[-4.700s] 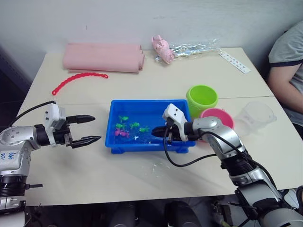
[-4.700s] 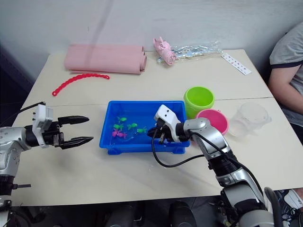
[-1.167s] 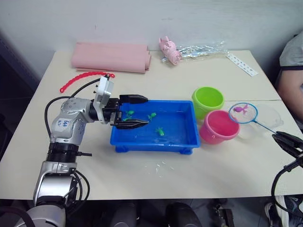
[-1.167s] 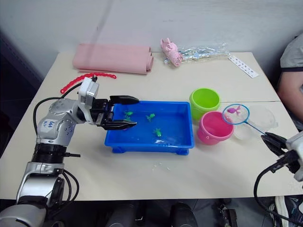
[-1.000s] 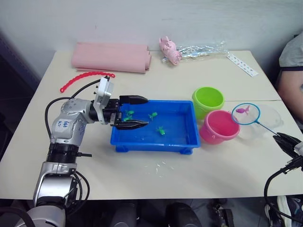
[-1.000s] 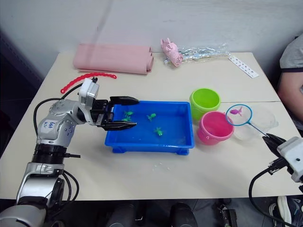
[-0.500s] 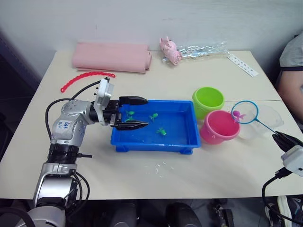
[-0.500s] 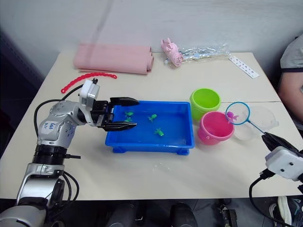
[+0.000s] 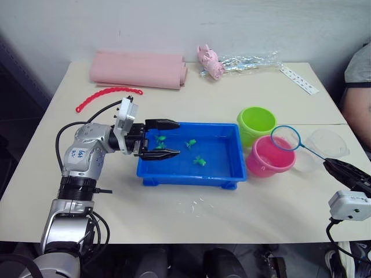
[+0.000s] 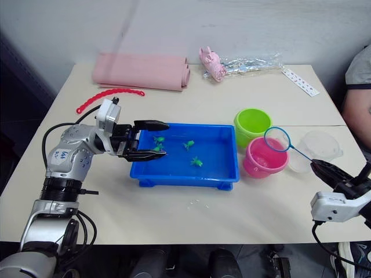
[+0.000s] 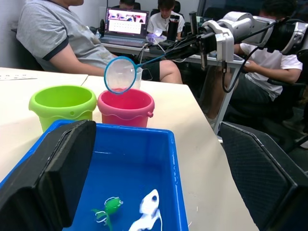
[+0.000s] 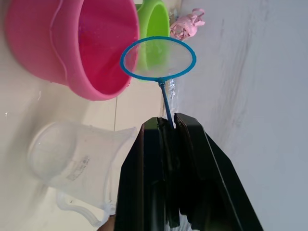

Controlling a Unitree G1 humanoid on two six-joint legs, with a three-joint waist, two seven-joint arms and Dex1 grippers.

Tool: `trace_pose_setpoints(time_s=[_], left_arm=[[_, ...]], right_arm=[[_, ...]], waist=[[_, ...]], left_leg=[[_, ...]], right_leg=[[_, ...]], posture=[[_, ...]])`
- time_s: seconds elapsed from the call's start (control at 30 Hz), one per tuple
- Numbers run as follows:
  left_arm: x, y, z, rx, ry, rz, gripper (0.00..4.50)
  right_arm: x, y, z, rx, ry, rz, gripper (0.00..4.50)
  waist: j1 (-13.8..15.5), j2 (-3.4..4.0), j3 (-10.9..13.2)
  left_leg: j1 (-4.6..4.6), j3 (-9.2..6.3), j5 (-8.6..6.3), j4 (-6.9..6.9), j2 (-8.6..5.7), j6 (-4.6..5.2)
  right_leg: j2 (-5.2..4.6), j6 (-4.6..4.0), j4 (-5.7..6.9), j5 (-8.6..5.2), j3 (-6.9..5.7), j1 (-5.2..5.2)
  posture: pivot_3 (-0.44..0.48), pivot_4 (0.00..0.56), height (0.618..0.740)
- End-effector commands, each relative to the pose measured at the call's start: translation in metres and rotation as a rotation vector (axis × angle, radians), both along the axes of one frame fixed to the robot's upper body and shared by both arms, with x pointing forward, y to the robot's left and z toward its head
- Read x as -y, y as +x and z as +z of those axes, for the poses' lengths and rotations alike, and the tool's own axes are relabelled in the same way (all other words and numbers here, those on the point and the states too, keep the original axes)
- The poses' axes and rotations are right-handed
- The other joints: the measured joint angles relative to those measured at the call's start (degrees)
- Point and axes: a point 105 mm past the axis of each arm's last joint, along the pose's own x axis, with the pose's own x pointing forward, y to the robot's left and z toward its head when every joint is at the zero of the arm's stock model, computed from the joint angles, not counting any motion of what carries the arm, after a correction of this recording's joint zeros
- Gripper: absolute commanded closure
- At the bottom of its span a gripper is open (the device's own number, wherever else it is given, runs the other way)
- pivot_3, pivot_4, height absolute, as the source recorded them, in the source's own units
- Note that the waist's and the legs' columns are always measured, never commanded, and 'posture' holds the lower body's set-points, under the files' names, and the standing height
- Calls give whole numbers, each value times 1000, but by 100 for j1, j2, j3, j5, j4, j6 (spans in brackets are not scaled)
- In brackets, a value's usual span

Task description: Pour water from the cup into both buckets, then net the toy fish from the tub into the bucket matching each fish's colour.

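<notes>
My right gripper [image 10: 317, 166] is shut on the thin handle of the net [image 9: 285, 138]. The blue hoop hangs empty over the pink bucket [image 9: 270, 157]. The green bucket [image 9: 255, 121] stands just behind the pink one, and the clear cup [image 9: 326, 145] sits to their right. The blue tub [image 9: 191, 174] holds water and four green fish [image 9: 200, 160]. My left gripper [image 9: 168, 138] is open over the tub's left end, with nothing between its fingers.
A folded pink cloth [image 9: 136, 69] and a red beaded strip [image 9: 107, 95] lie at the back left. A pink toy with a plastic bag [image 9: 210, 61] and a white strip [image 9: 298, 80] lie at the back. A person [image 9: 358, 81] sits at the right edge.
The net carried a pink fish leftward from above the cup to over the pink bucket; the hoop is now empty. My left gripper moved from beside the tub to over its left end.
</notes>
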Motion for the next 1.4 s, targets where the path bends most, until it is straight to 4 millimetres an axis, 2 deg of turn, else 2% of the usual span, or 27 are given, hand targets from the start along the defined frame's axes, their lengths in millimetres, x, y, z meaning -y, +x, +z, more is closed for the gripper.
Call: trace_pose_setpoints(time_s=[0.03, 0.13, 0.2, 0.33, 0.37, 0.43, 0.57, 0.73, 0.83, 1.0, 1.1, 1.3, 1.4], left_arm=[[-14, -2, 7, 44, -23, 43, 38], [-30, -2, 6, 32, -16, 98, 38], [-44, -1, 13, 22, -38, 152, 38], [-67, -4, 17, 26, -26, 236, 38], [-75, -6, 14, 23, -15, 272, 38], [-94, -7, 0, 5, 10, 350, 38], [-117, -16, -21, -19, 50, 461, 38], [-124, -29, -27, -15, 84, 506, 38], [-123, -33, -27, -13, 97, 521, 38], [-120, -37, -27, -11, 117, 521, 38], [-115, -37, -28, -14, 124, 515, 38], [-110, -38, -29, -11, 128, 506, 38], [-115, -37, -29, -13, 132, 522, 38]], right_arm=[[-15, -2, 20, 42, 331, 49, 4500], [-25, 1, 28, -59, 649, 73, 4500], [-47, 8, 37, -232, 888, 153, 4500], [-87, 20, 44, -537, 1067, 261, 4500], [-99, 25, 37, -648, 1073, 258, 4500], [-121, 35, 25, -760, 1067, 243, 4500], [-162, 38, 4, -956, 1041, 251, 4500], [-188, 57, -21, -1037, 979, 194, 4500], [-201, 59, -33, -1148, 958, 204, 4500], [-219, 88, -44, -1133, 855, 186, 4500], [-231, 104, -44, -1113, 856, 187, 4500], [-252, 120, -41, -1057, 871, 250, 4500], [-254, 121, -40, -1047, 891, 266, 4500]], waist=[[-7, 0, 0], [-82, 0, 0], [-139, 0, 0], [-150, 0, 0], [-141, -1, 0], [-145, -1, 0], [-135, -3, 0], [-131, -7, 2], [-127, -7, 1], [-217, -7, 1], [-271, -7, 1], [-286, -9, 0], [-282, -9, 0]], left_leg=[[1, -1, 0, -1, 0, 0], [2, -2, 1, 0, 2, 0], [3, -4, 1, 0, 6, 0], [8, -4, 2, 4, 10, 2], [8, -8, 2, 4, 9, 2], [8, -10, 1, 6, 10, 3], [-5, -18, 0, 1, 8, 4], [-10, -18, -3, 8, 8, 7], [-9, -16, -3, 9, 6, 7], [-5, -9, -2, 6, 5, 5], [-4, -10, 0, -2, 6, 2], [-6, -10, 0, -7, 6, 2], [-5, -10, 0, -5, 6, 2]], right_leg=[[0, 0, 1, 0, 0, 1], [1, 0, 14, 0, -1, 1], [3, 0, 16, 0, -2, 3], [2, -3, 15, 2, 0, 5], [0, -3, 10, 2, -2, 5], [0, -3, 9, 1, -3, 7], [-2, -3, 9, 2, -9, -1], [-9, -3, 9, 2, -11, -5], [-16, -3, 8, 2, -9, -4], [-15, -3, 14, 2, -5, -12], [-13, -3, 29, 2, -7, -17], [-12, -3, 26, 2, -10, -18], [-13, -3, 28, 2, -10, -19]], posture=[[0, 150, 740], [0, 150, 740], [0, 150, 740], [0, 150, 740], [0, 150, 740], [0, 150, 740], [0, 150, 740], [0, 150, 740], [0, 150, 740], [0, 150, 740], [0, 150, 740], [0, 150, 740], [0, 150, 740]])
